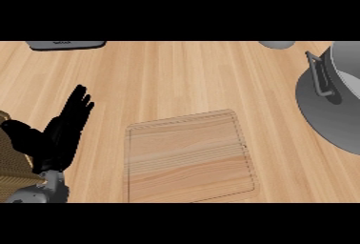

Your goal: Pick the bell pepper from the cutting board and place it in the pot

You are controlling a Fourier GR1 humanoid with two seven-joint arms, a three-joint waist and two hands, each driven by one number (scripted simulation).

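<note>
No bell pepper shows anywhere: the pale wooden cutting board (pixel 190 157), a rounded rectangle w/ straight grain and a shallow groove near its rim, lies mid-desk w/ nothing on it, so the pick looks done or at least not pending here. Can't tell where the pepper is; it may be in the pot or w/ the right robot hand, which is out of view. The grey metal pot (pixel 336 112) sits at the right edge, cut off by the frame, smooth matte walls, w/ a dark loop handle (pixel 320 78) facing the board; its inside isn't visible, so placement can't be confirmed. Left robot hand (pixel 60 133), black, rests at the left w/ fingers straight and spread apart, holding nothing, well apart from the board. Just beside it at the edge, a tan woven-looking thing (pixel 10 162), coarse texture, identity unclear. The light wood-grain desk (pixel 175 76) also carries a dark grey flat object (pixel 65 45) and a pale grey round thing (pixel 276 44) at the top, both cropped. Judgement: board end finished, pot end unverified.
</note>
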